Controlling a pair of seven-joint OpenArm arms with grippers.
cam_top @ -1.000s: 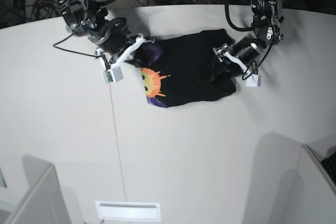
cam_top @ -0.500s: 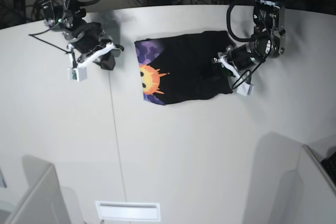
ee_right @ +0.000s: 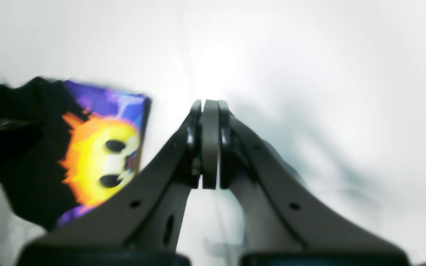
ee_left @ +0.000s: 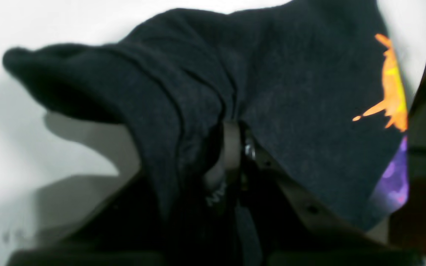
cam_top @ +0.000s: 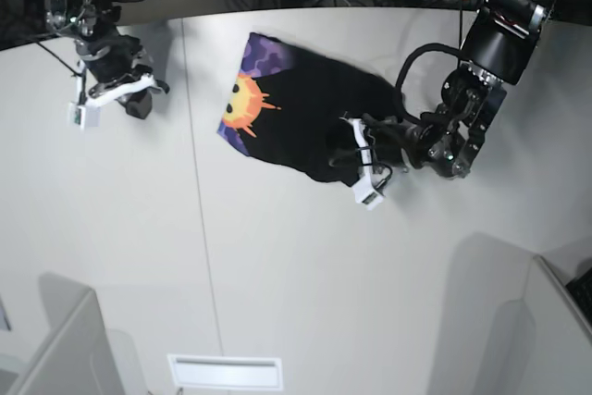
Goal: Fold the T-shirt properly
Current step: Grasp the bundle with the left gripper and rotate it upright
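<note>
While the left tool (cam_top: 356, 162) is clamped on a bunched black edge of the T-shirt (cam_top: 310, 117), the shirt lies partly folded on the white worktop (cam_top: 277, 265), sun print (cam_top: 242, 104) facing up at its far-left end. Right tool (cam_top: 120, 92) hangs off to the side, jaws pressed together, empty. Step looks like dragging or folding the gripped end over. Next move likely needs carrying that edge toward the print, laying it flat, then letting go.

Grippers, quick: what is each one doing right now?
Left gripper: shut on the T-shirt, pinching bunched black cloth.
Right gripper: shut, empty, away from the shirt.
</note>
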